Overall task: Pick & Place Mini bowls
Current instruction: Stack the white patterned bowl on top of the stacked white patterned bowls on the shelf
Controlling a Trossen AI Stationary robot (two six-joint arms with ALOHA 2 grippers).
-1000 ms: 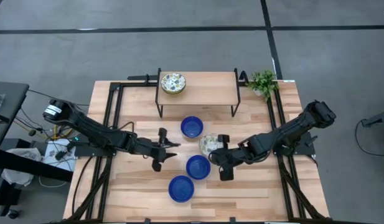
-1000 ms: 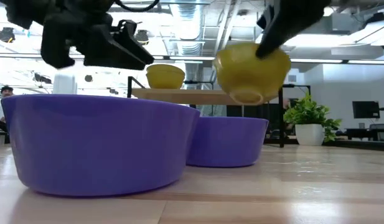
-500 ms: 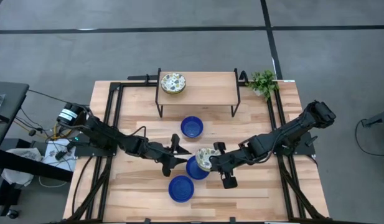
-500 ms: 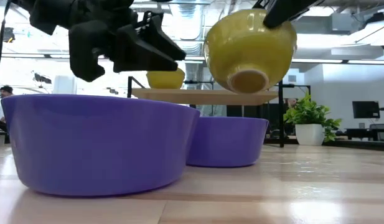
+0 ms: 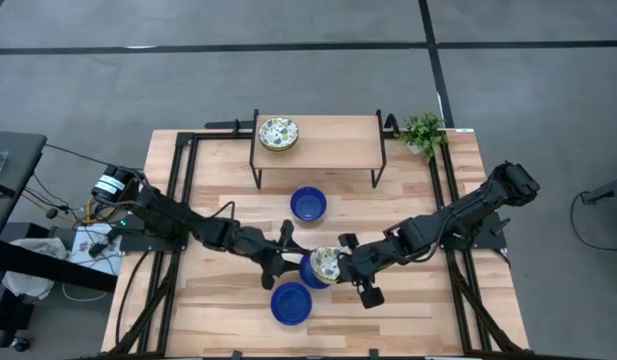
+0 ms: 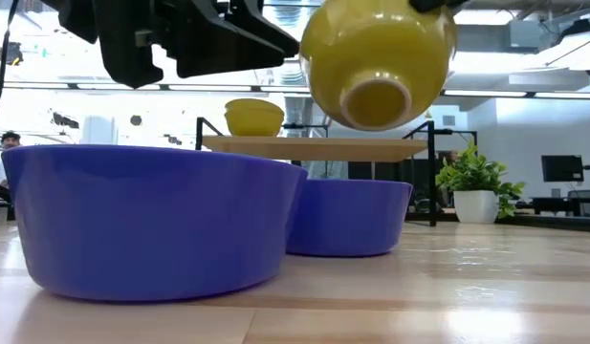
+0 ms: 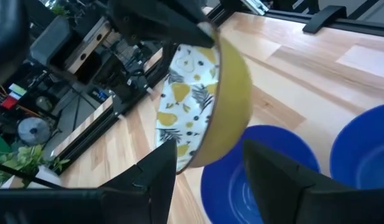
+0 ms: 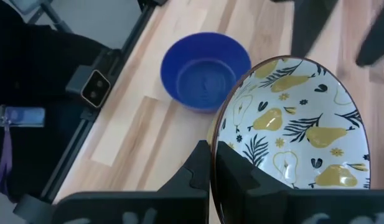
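Note:
My right gripper (image 5: 340, 265) is shut on a cream bowl (image 5: 326, 265) with a pear-and-leaf pattern inside and a yellow outside (image 6: 376, 57), above the middle blue bowl (image 5: 314, 275). My left gripper (image 5: 291, 250) is open. In the left wrist view its fingers (image 7: 160, 174) stand on either side of that bowl's lower rim (image 7: 198, 158). Two more blue bowls (image 5: 308, 205) (image 5: 290, 303) stand on the table on their bases. A second patterned bowl (image 5: 278, 133) sits on the small shelf. My right gripper pinches the patterned bowl's rim (image 8: 215, 140), one finger inside and one outside, coming slanted downward from the table's right. The bowl is lifted clear and tipped, its foot ring (image 6: 376, 100) facing the near edge. My left gripper: whether a finger touches the rim, I cannot tell.
A low wooden shelf (image 5: 318, 135) on black legs stands at the far side, and a small potted plant (image 5: 423, 132) stands at the far right corner. Black rails (image 5: 178, 200) run along both table sides. Bare wood lies near the front right (image 5: 418, 310).
My right gripper has carried the patterned bowl toward the near edge and slightly left, over the middle blue bowl, and tipped it so that its foot faces the near side. My left gripper has moved right, toward the bowl, and stayed open.

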